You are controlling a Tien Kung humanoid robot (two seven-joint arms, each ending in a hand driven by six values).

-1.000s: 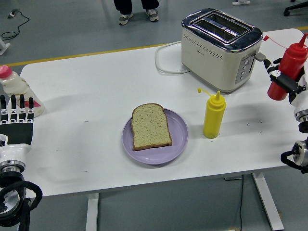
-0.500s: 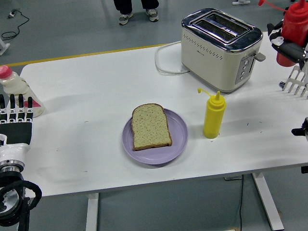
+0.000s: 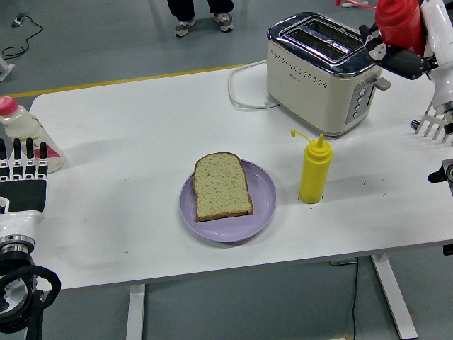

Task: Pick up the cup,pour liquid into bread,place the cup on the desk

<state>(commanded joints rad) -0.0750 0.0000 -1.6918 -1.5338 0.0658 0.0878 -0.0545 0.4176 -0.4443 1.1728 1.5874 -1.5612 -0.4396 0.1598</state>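
Right hand [image 3: 405, 53] has the red squeeze bottle [image 3: 400, 21] clamped in its fingers and has carried it up and leftward over the last second: from low at the table's right edge to high at the top right, now over the toaster's [image 3: 325, 71] right end. The bottle is partly cut off by the top edge, so its tilt and nozzle direction are hard to read; something red pokes out left near the top edge, probably the nozzle's cap on its strap. No cup is visible; the red bottle looks like the thing the task means. So pickup is done and it's in transit toward the pour. The slice of bread [image 3: 222, 185] sits untouched on the purple plate [image 3: 262, 202], well apart from the bottle, with the yellow squeeze bottle [image 3: 314, 170] standing between them, just right of the plate. Next it needs to travel left and down toward the bread, clearing the toaster and the yellow bottle. Left hand [image 3: 25, 170] rests at the left edge, fingers extended, holding nothing, beside a small pink-capped bottle [image 3: 21, 134].
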